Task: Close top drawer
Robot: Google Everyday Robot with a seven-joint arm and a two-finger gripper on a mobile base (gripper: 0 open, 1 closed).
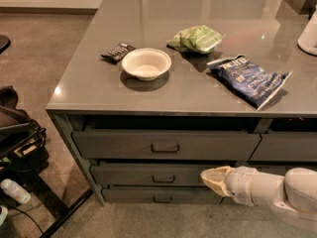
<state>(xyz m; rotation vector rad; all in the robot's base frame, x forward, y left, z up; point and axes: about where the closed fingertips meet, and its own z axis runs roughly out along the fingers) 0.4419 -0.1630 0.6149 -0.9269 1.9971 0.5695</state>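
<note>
Jutting slightly out beneath the grey countertop (94, 86), the top drawer (114, 144) stands partly open, its loop handle (165, 148) at its centre. Below and right of that drawer, the gripper (214, 178) hangs before the 2nd drawer (143, 174); I cannot tell whether it is spread or closed. Above the drawer sit a white bowl (146, 63), a green bag (195, 37) and a blue chip bag (250, 79).

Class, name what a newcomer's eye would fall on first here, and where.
The white bowl sits on the grey counter, a blue snack bag to its right. Below, the top drawer stands slightly open, and the gripper hovers at lower right, level with the middle drawer.
</note>
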